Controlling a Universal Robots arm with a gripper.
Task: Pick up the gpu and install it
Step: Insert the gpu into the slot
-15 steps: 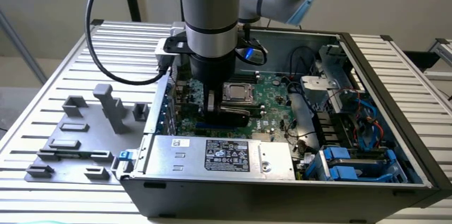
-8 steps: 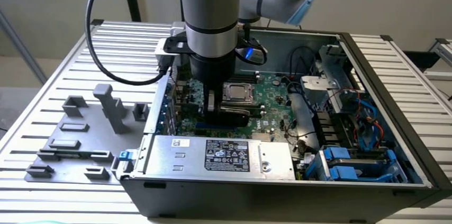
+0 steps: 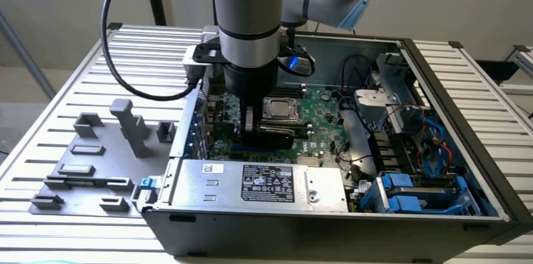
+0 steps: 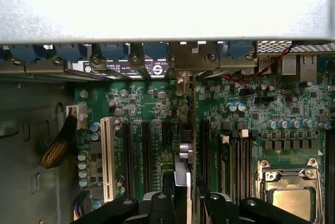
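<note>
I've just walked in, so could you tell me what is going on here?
The robot's gripper holds the gpu on edge inside the open computer case, directly over the motherboard and in line with its expansion slots. Whether the card is already seated in a slot cannot be told.

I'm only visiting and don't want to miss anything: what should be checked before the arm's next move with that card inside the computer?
1. Card held: the gpu stands edge-on between the fingers of the gripper. Ok.
2. Alignment: it runs parallel to the long black slots on the motherboard. Ok.
3. Seated in a slot: its lower edge is hidden. Cannot tell.
4. Far end lined up with its opening at the case wall: the join is too cluttered to read. Cannot tell.
5. Red wire clear of the card: it lies off to one side, apart from it. Ok.
</note>
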